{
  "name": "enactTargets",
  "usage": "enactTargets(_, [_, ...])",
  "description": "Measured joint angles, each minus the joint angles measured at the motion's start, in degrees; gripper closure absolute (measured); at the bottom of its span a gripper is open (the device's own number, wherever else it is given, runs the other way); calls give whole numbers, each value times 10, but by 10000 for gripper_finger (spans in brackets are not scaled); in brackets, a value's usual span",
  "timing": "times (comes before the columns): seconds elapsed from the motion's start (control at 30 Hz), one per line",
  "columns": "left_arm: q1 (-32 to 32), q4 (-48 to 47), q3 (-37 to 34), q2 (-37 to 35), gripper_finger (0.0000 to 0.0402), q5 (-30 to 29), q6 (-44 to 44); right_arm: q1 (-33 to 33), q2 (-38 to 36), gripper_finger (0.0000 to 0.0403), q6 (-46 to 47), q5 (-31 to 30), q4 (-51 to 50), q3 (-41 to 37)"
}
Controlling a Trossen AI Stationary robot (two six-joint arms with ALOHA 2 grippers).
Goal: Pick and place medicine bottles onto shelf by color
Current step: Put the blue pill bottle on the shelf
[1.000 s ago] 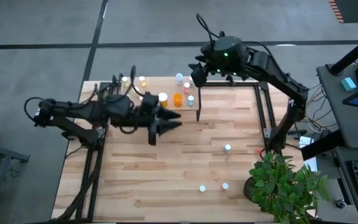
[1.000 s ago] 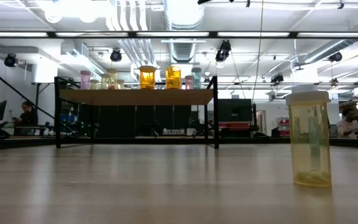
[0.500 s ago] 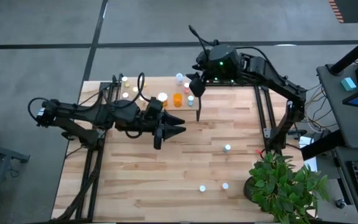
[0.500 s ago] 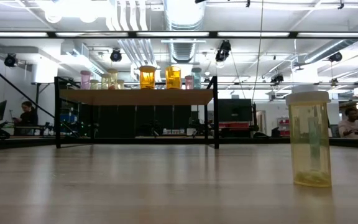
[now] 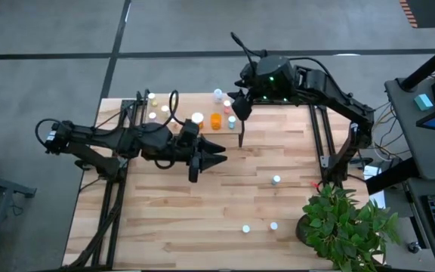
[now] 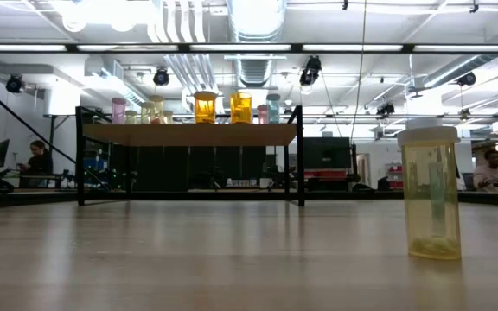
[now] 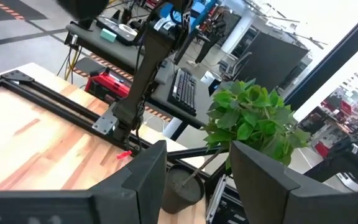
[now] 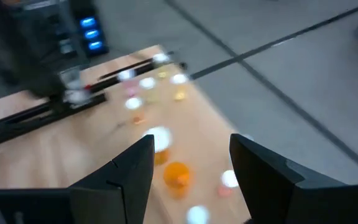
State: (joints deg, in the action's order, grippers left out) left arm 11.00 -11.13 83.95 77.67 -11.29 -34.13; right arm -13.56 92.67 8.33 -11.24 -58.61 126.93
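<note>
The shelf (image 5: 183, 106) stands at the table's far edge on thin black legs. Several medicine bottles stand on its board (image 6: 188, 134), among them an orange one (image 5: 216, 121) and a white-capped one (image 5: 197, 119). Three more bottles stand on the table at the near right (image 5: 276, 180) (image 5: 245, 228) (image 5: 273, 225). The low view shows a yellowish one (image 6: 430, 194) close by. My left gripper (image 5: 219, 155) hovers open just in front of the shelf, pointing toward the table's right. My right gripper (image 5: 240, 109) hangs open above the shelf's right end, with small pale blue and pinkish bottles below it.
A green potted plant (image 5: 346, 223) stands at the table's near right corner, also seen past my left fingers (image 7: 247, 124). Black frame rails run along the table's right side (image 5: 319, 136). Bare wood lies across the table's middle and near left.
My left gripper has drifted a little toward the table's right edge and slightly down, staying open. My right gripper has swung a little toward the shelf's right end, also open. No bottle has moved.
</note>
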Motion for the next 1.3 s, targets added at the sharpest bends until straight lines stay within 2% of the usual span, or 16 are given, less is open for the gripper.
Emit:
enactTargets(0.17, [0,-45,0,7,242,0,4,31,-12,202,16,125,-46,0])
enactTargets(0.33, [-4,-104,0,23,242,0,16,81,-24,202,50,157,-161,0])
enactTargets(0.43, [-5,-112,-1,42,242,-1,34,115,-29,202,76,202,-241,-1])
enactTargets(0.6, [-7,-100,-2,66,242,0,34,183,-31,202,173,198,-282,-27])
enactTargets(0.7, [-7,-105,3,64,242,3,35,213,-31,202,232,152,-280,-60])
enactTargets(0.93, [-7,-102,8,-17,242,1,62,227,-33,202,342,72,-308,-202])
enactTargets(1.07, [-7,-103,5,-53,242,-49,102,223,-32,202,406,57,-293,-316])
enactTargets(1.17, [-7,-104,3,-70,242,-87,133,212,-31,202,452,71,-263,-414])
enactTargets(1.3, [-7,-104,1,-84,242,-100,150,207,-38,202,496,126,-194,-516])
